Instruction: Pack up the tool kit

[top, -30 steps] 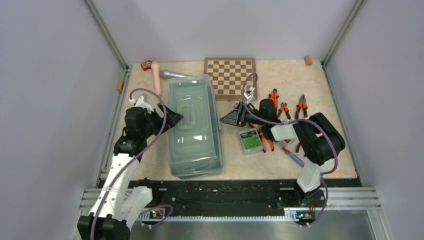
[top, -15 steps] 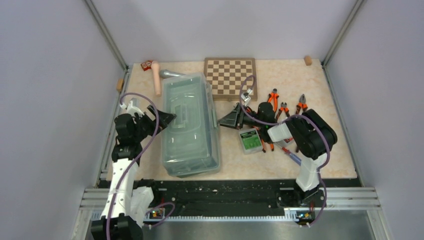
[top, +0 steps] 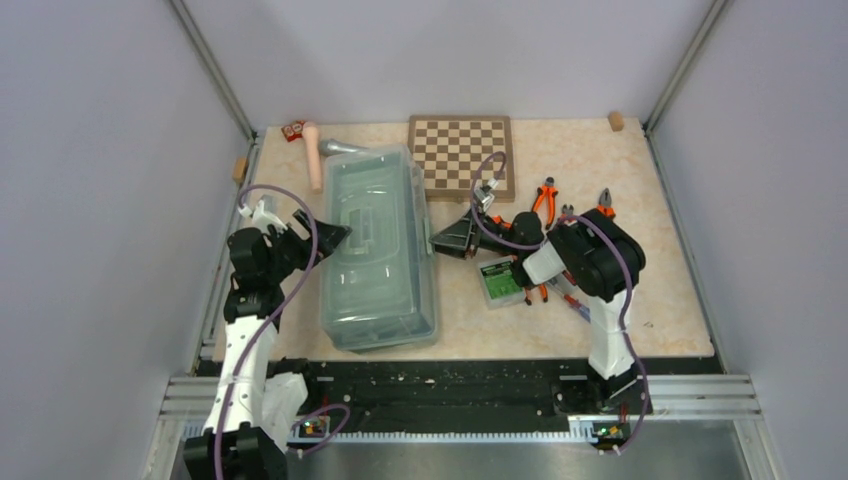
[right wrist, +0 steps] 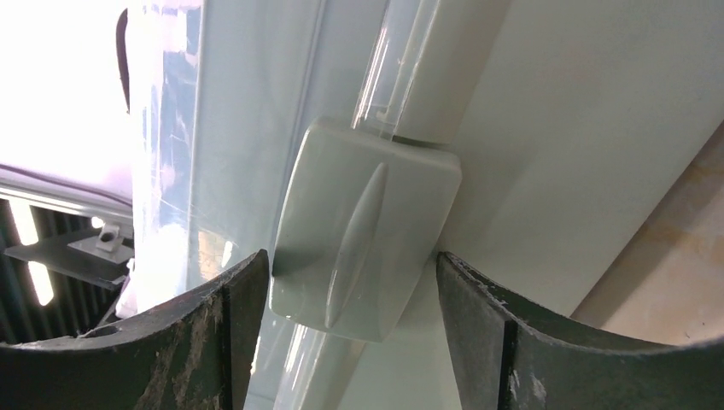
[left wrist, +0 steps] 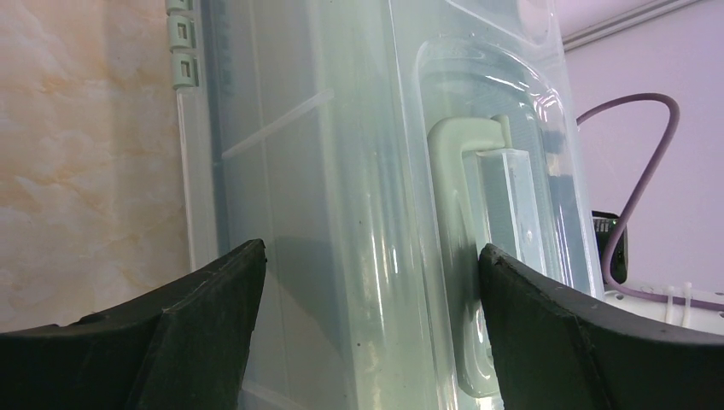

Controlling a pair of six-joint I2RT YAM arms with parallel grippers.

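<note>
The sage-green toolbox (top: 378, 255) with its translucent lid shut lies left of centre. My left gripper (top: 335, 236) is open at its left side; in the left wrist view (left wrist: 371, 256) the jaws face the lid, the right finger by the lid handle (left wrist: 465, 256). My right gripper (top: 442, 240) is open at the box's right side; in the right wrist view (right wrist: 352, 269) the jaws straddle the latch (right wrist: 363, 226). Orange-handled pliers (top: 545, 194), a green bit case (top: 498, 280) and a screwdriver (top: 578, 304) lie by the right arm. A red bit case (top: 293, 130) sits far left.
A chessboard (top: 460, 153) lies behind the right gripper. A pale rod and a grey tapered tool lie by the toolbox's far left corner. Walls enclose the table on three sides. A small wooden block (top: 615, 121) sits at the far right corner.
The toolbox has slid left and turned slightly. My right gripper followed it left, staying at the latch side. My left arm moved slightly left, then almost stopped.
</note>
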